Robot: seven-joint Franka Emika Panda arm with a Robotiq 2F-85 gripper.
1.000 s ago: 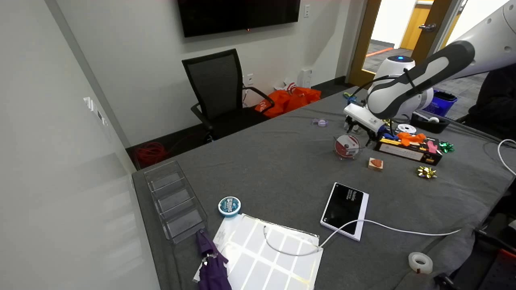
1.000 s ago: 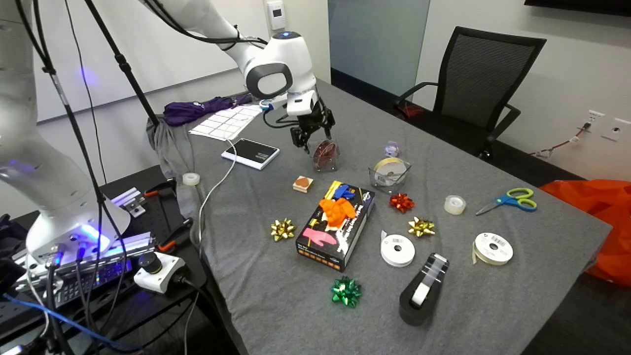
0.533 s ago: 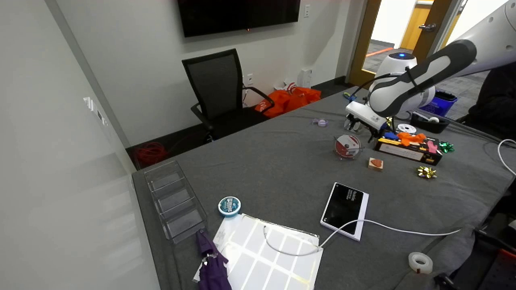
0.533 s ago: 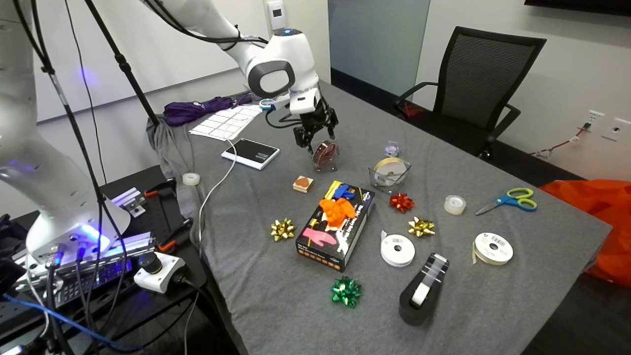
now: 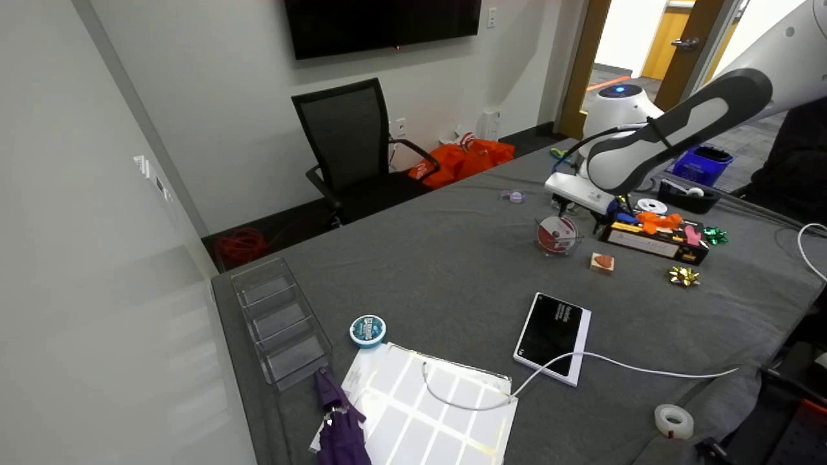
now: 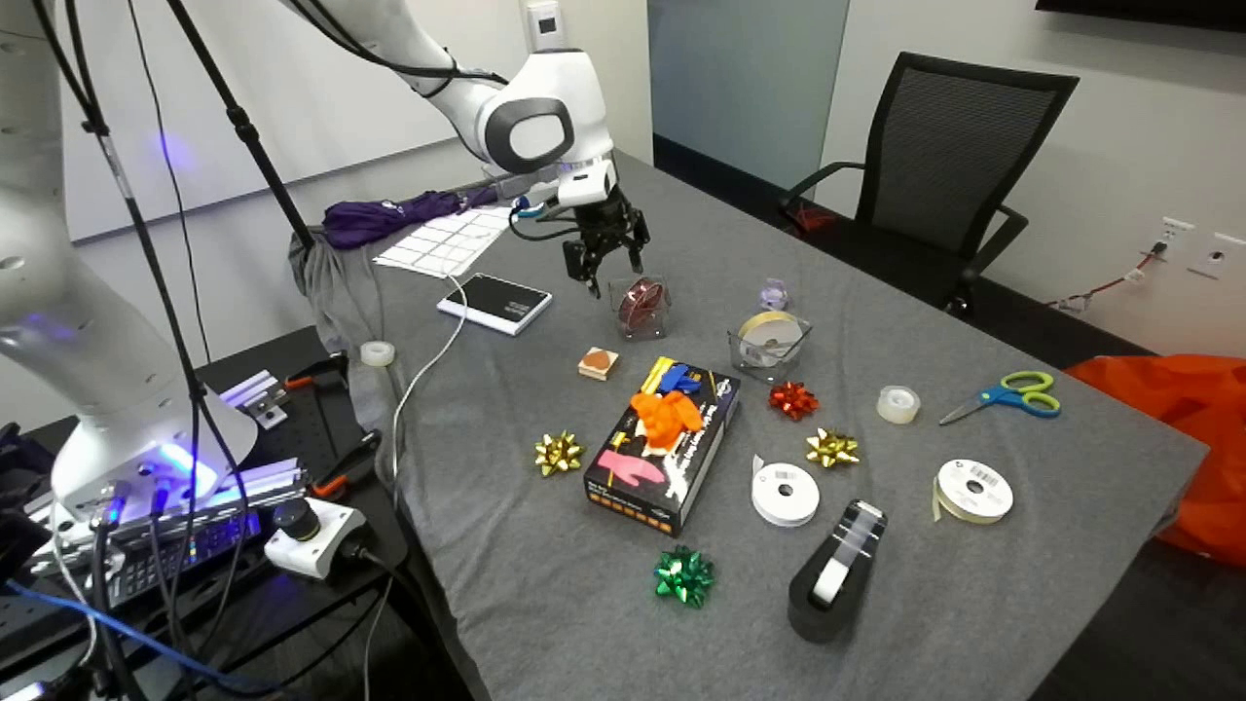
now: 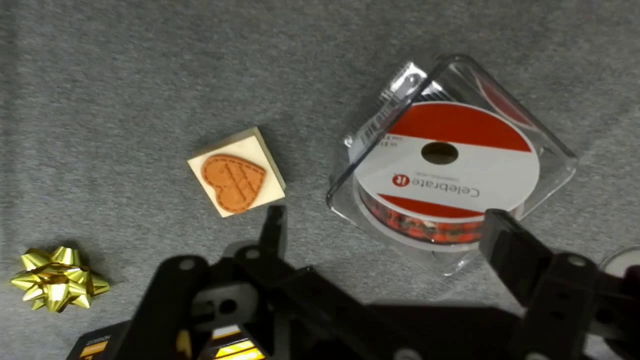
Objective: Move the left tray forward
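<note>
Gripper (image 7: 385, 215): black, fingers spread wide apart. Left tray (image 7: 555, 167): clear rigid plastic, rounded-square rim, on grey cloth (image 7: 125, 90), partly behind one fingertip in the wrist view; holds a round tartan ribbon spool (image 7: 445, 180). Near it: square pale stamp (image 7: 237, 172), orange heart with dashed edge. Farther, in both exterior views: slab (image 5: 554, 329), white-edged, smooth black face; umbrella (image 5: 342, 433), purple fabric, bunched.

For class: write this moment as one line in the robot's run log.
gripper: open, empty, near left tray | tray: on table, ribbon roll inside | heart block: beside tray, apart | grasp: not yet made
</note>
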